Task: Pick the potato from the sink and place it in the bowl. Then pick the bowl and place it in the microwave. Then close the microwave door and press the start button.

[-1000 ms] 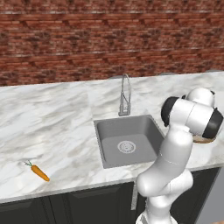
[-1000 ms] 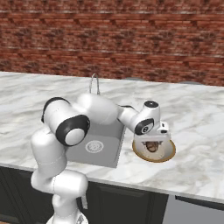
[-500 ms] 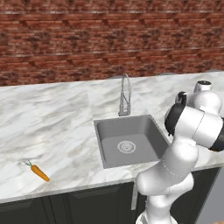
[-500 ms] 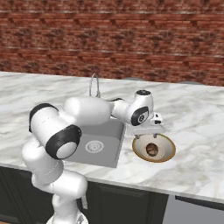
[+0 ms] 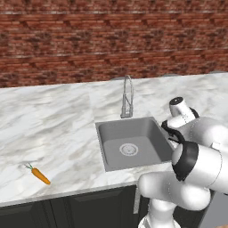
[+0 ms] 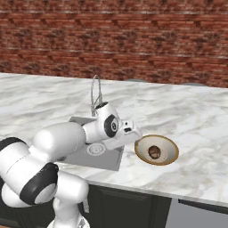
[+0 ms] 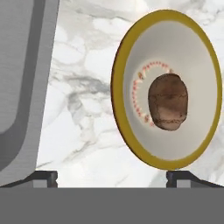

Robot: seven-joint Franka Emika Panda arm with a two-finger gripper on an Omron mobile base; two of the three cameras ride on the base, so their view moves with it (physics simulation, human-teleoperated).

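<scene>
Left to right in hand view: sink (image 7: 26, 87) wall at left, bare marble counter (image 7: 83, 87) between, then bowl (image 7: 127, 131) with potato (image 7: 168, 101) resting in its middle. Gripper (image 7: 112, 177) released, tips spread wide, nothing held. Bowl lies ahead of pincer, offset toward right tip; near rim roughly in line with right tip. Potato step looks done. Judged next: shift toward rim, straddle it, one tip inside, one outside.

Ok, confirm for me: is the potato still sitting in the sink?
No, the potato lies inside the bowl on the counter, and the sink basin holds only its drain.
</scene>
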